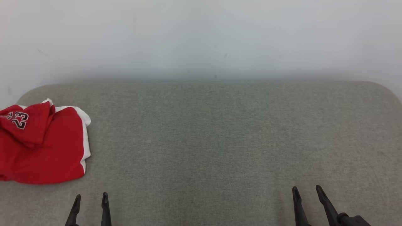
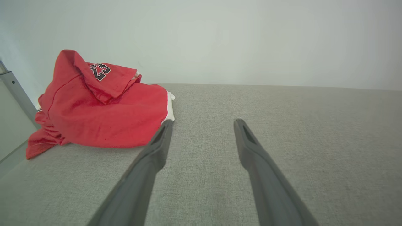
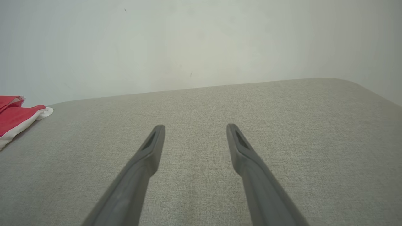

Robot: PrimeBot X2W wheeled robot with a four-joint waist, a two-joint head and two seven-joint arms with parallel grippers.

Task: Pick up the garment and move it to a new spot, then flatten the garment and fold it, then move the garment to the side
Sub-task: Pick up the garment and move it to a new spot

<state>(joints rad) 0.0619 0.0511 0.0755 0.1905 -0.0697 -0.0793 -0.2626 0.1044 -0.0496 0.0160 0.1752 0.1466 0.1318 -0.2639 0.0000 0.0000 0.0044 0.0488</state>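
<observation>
Left gripper (image 1: 91, 194) and right gripper (image 1: 306, 187) gape wide, empty, the left apparently not touching the garment (image 1: 44, 150).

- The red garment (image 1: 44, 147) is cut off by the left edge of the head view.
- The left gripper (image 1: 91, 194) and right gripper (image 1: 306, 187) run off its bottom edge.

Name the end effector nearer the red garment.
The left end effector: it sits close by the red garment; the right end effector is far across the grey cushion.
</observation>
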